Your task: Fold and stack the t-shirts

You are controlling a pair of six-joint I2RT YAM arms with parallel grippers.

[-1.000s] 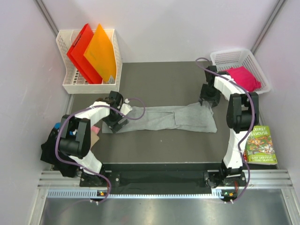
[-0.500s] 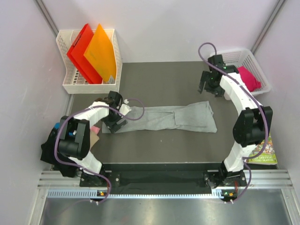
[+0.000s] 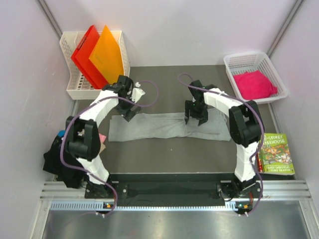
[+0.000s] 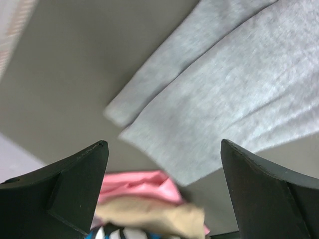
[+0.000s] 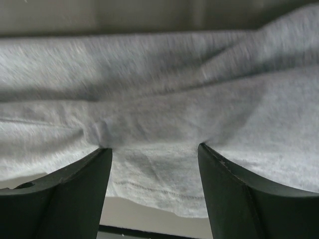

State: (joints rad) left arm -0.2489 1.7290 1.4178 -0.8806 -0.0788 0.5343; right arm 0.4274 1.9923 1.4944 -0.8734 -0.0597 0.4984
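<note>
Left pincer (image 4: 163, 144) and right pincer (image 5: 153, 148) gape empty over the grey t-shirt (image 3: 159, 126), folder rack (image 3: 75, 92) near the left one.

We see a red folder (image 3: 83, 54) and an orange folder (image 3: 107, 56) upright in a white rack (image 3: 93, 92), back left; a picture book (image 3: 275, 153) lies front right.

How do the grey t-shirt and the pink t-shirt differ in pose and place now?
The grey t-shirt lies flat as a long folded strip on the table; the pink t-shirt sits bunched in a white basket at far right. The grey t-shirt covers far more area than the pink t-shirt. The right end effector is at the grey t-shirt; none is near the pink t-shirt. Both are plain soft cloth.
</note>
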